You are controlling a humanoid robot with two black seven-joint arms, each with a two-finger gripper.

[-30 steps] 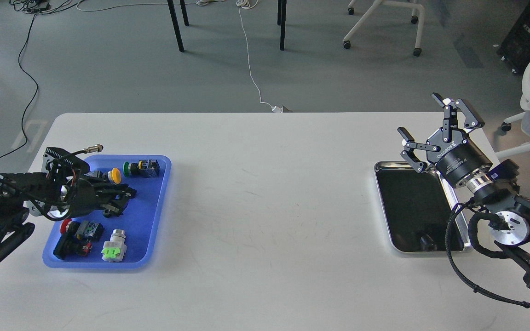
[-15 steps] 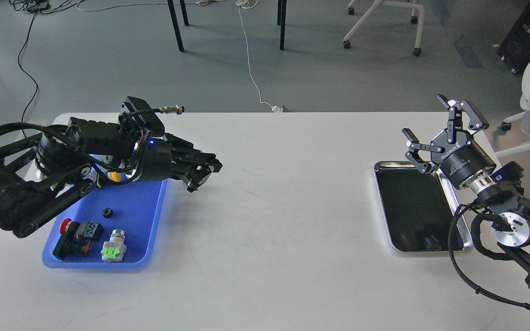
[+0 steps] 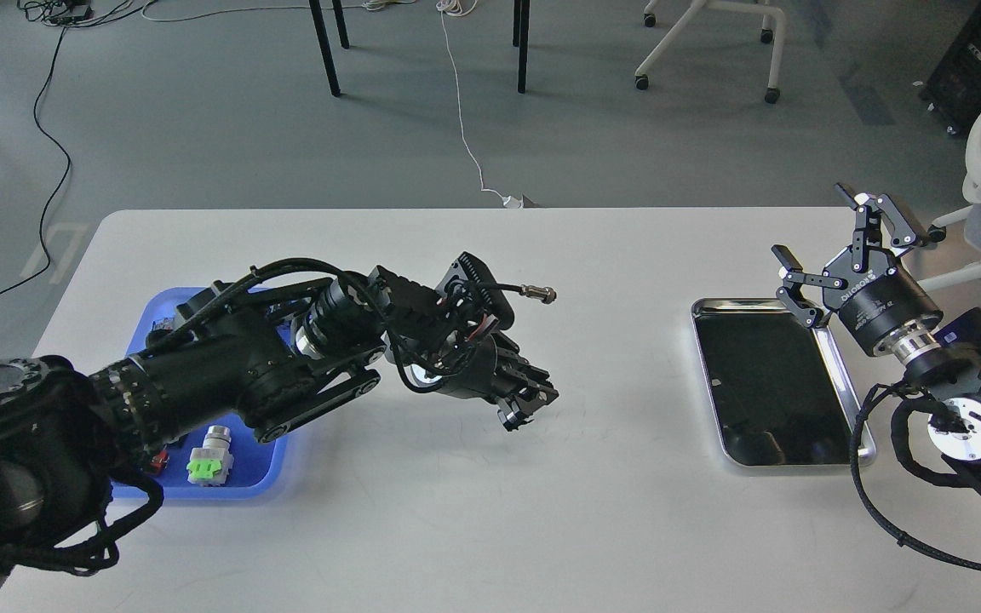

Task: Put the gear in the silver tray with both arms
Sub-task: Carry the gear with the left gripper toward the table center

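While the white table (image 3: 473,502) lies matte and flat, the silver tray (image 3: 833,375) near its right edge is rigid, mirror-bottomed and empty. Beside it the right gripper (image 3: 835,228) stands spread wide. Over mid-table the left gripper (image 3: 524,407) looks closed; possibly it pinches the gear, small, hard and slippery, best held across its rim.

— Where's your shallow shiny metal silver tray (image 3: 844,400)?
— On the white table (image 3: 473,502), right side; your blue plastic tray (image 3: 261,477) lies far left, left gripper (image 3: 524,407) between them.
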